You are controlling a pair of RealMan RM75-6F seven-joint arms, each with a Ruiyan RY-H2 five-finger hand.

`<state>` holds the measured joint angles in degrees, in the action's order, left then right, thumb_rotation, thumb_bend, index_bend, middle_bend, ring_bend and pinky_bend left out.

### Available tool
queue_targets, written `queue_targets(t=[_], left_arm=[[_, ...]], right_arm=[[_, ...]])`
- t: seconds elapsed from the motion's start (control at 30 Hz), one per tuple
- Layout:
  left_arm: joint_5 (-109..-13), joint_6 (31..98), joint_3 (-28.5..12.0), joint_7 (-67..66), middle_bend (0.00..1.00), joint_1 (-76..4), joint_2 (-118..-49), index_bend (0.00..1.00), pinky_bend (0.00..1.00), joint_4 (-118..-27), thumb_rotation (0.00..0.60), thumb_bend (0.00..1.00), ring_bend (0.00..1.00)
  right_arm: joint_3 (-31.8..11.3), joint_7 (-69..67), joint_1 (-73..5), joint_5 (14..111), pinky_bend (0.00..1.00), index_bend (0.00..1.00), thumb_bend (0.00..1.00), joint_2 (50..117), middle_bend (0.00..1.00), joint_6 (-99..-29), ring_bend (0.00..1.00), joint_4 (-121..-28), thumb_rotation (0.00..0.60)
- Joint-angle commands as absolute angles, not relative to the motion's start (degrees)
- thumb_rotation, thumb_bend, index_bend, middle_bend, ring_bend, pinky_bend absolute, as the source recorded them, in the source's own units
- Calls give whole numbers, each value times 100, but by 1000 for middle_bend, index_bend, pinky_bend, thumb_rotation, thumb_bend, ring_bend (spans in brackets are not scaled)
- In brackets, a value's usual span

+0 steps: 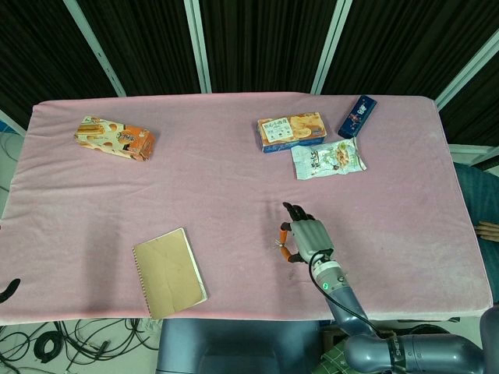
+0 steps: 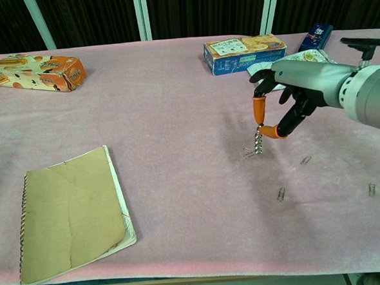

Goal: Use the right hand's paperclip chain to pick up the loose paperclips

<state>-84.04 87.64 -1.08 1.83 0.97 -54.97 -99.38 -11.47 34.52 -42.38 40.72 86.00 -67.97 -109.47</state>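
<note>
My right hand (image 2: 295, 96) hovers over the pink cloth right of centre and pinches the top of a short paperclip chain (image 2: 259, 140) between orange-tipped fingers (image 2: 259, 108). The chain hangs down, and a paperclip or two (image 2: 249, 153) cling to its lower end just above the cloth. Three loose paperclips lie to the right: one (image 2: 306, 160) close by, one (image 2: 281, 194) nearer the front, one (image 2: 371, 189) far right. In the head view the right hand (image 1: 309, 237) shows near the front edge. Only a dark sliver of what may be the left hand (image 1: 7, 289) shows at the lower left.
A brown spiral notebook (image 2: 72, 214) lies at the front left. An orange snack box (image 2: 37, 72) sits at the far left. A blue biscuit box (image 2: 244, 53), a white snack bag (image 1: 327, 158) and a dark blue packet (image 2: 316, 36) sit at the back right.
</note>
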Motion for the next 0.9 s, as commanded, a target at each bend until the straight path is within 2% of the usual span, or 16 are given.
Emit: queue_targets(t=[0.03,0.33,0.9], left_arm=[[-8404,8763,-109,172,0,95,-5502,30,0,-9941,600,224,0],[-8408,8753,-101,92,0,89,-5528,30,0,-9960,600,224,0],[-8397,8746,-101,50,0,87,-5538,30,0,-9977,600,224,0]], right_arm=[[-1092,3403,-4153,4104,187,571,317,8416,0,-6836,6,-11119,600],[-955,3126,-3947,4088,187,572,317,7972,0,-6752,6,-11319,600],[-848,2876,-3864,4039,187,572,317,7955,0,-6593,6,-10966,600]])
